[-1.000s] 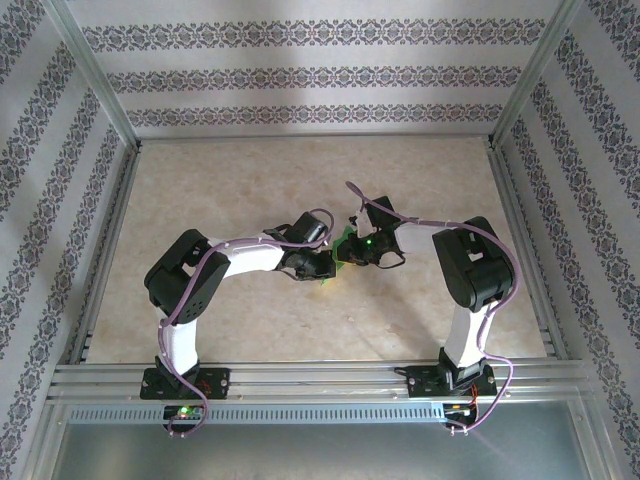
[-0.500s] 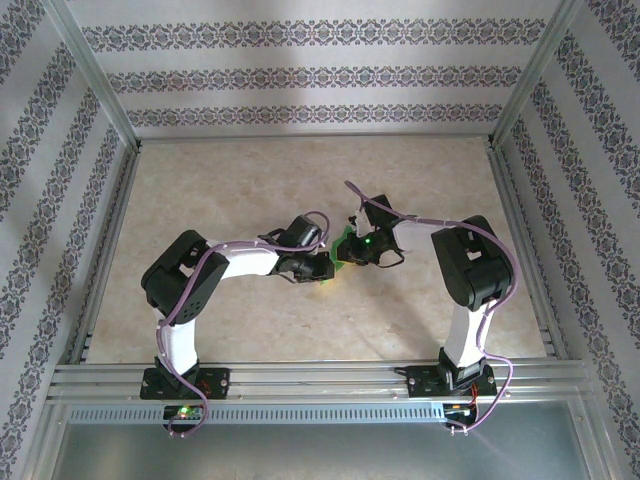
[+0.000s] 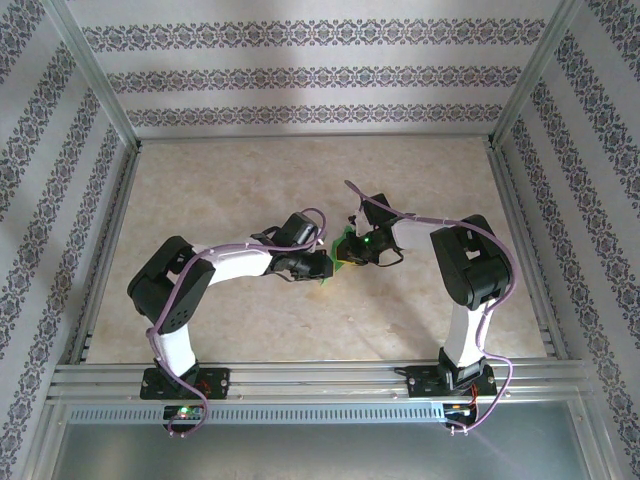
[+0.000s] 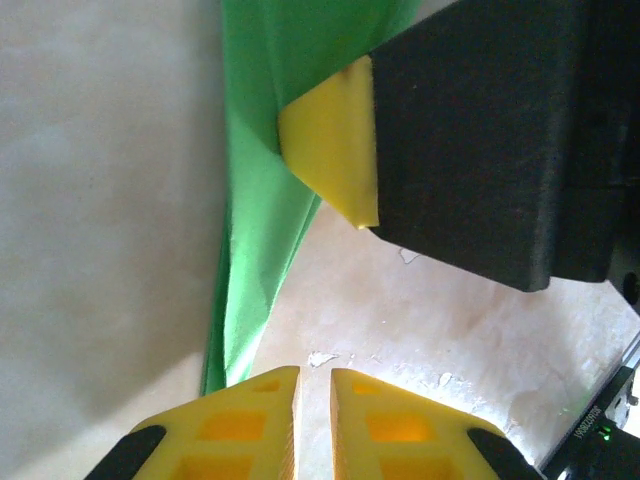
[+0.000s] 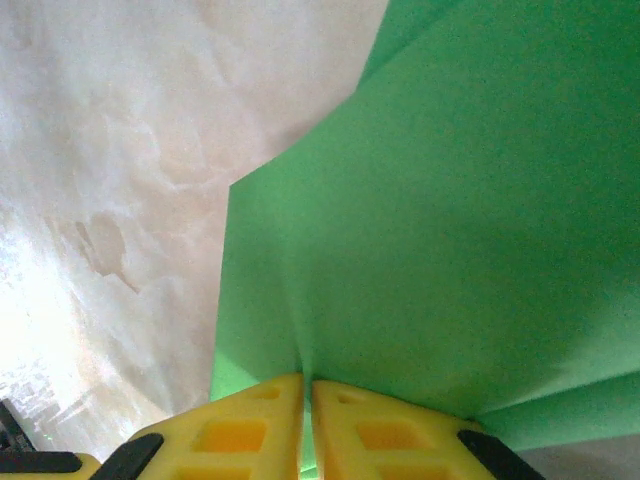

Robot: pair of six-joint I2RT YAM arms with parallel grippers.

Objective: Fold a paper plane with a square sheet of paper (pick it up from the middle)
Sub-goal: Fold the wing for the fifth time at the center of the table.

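**At centre frame, right pincer point(image 3: 347, 254) grips the sheet of paper point(image 3: 342, 240)**

Over the pale marbled surface point(image 3: 240, 170), the bright green paper is creased into layered flaps. In the right wrist view it fans upward from the closed yellow fingertips that pinch it. The left pincer point(image 4: 315, 375), at the bottom of its own frame, has its fingers almost together with only a bare slit between them. The paper's narrow lower end runs down just beside its left finger.

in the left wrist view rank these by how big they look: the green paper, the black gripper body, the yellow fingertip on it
1. black gripper body
2. green paper
3. yellow fingertip
The body and the paper both run off frame, so only their visible parts are compared.
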